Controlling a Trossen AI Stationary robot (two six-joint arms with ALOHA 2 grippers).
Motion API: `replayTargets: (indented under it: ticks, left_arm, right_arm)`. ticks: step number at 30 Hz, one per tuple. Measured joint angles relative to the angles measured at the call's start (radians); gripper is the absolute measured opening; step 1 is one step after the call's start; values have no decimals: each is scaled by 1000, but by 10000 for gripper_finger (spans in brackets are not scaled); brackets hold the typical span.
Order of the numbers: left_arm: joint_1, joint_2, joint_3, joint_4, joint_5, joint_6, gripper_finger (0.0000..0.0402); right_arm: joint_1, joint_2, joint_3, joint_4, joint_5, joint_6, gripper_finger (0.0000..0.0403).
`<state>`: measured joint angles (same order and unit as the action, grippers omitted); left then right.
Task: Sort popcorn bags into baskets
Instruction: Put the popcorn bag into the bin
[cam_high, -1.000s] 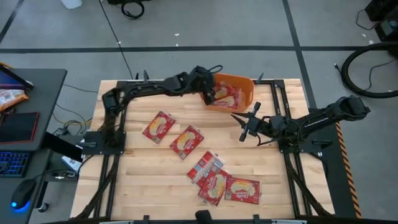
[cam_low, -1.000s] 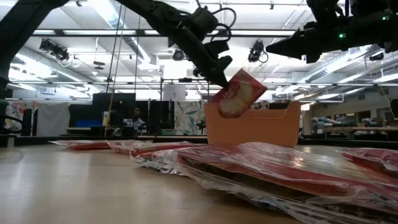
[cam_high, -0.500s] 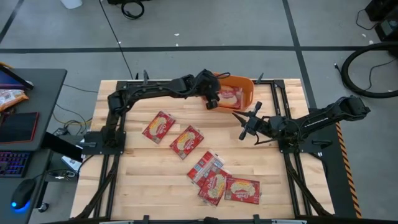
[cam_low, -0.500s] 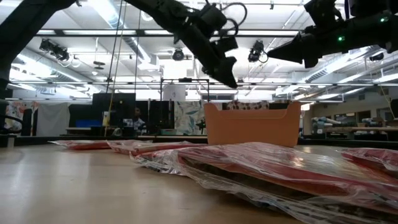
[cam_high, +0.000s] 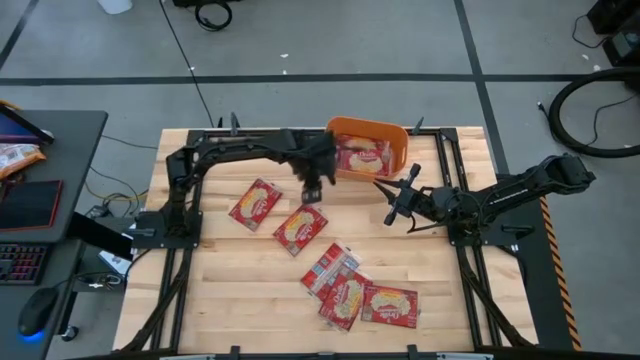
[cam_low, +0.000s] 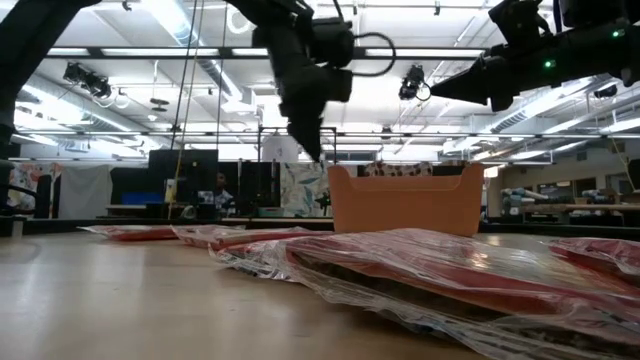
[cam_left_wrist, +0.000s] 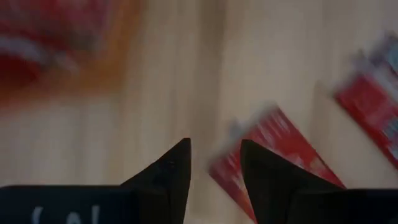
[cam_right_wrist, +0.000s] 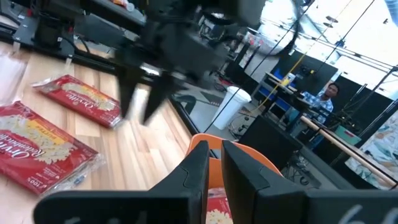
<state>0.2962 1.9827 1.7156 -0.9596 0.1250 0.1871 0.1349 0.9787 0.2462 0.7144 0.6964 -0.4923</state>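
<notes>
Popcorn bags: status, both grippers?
Left gripper open, empty, above the table between the orange tub and a loose popcorn bag. Right gripper hangs beside the tub, fingers near shut, empty. Bags in tub; five on table. Nothing blocking.

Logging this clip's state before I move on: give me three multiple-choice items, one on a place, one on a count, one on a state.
1. Where is the left gripper?
A. Inside the orange tub
B. Above the table, beside the tub and near the loose packets
C. Parked at the table's edge

2. How many popcorn bags lie on the table outside the tub?
A. Three
B. Five
C. Eight

3. What state is the left gripper in?
A. Shut on a bag
B. Open and empty
C. Out of view

Key: 1 B, the left gripper hangs over the table next to the orange tub. 2 B, the high view shows five popcorn bags outside it. 3 B, its fingers stand apart with nothing between. The right gripper waits near the tub.
</notes>
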Motion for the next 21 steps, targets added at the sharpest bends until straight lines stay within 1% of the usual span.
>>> replayTargets:
  ticks: [4, 7, 10, 13, 19, 21]
  left_arm:
    - [-11, 5, -60, -109, 5, -146, 142]
    - [-21, 6, -144, -134, -12, -244, 142]
    - [-37, 7, -233, -157, -81, -276, 142]
    - [-51, 7, -292, -161, -140, -294, 142]
    - [-79, 7, -327, -182, -273, -472, 142]
    - [-98, 7, -332, -196, -339, -517, 142]
  right_arm:
    - [0, 0, 0, -19, -1, 18, 48]
    - [0, 0, 0, -37, 0, 26, 48]
    - [0, 0, 0, -36, 0, 21, 48]
    - [0, 0, 0, -36, 0, 21, 48]
    - [1, 0, 0, -35, 0, 21, 48]
    - [1, 0, 0, -35, 0, 22, 48]
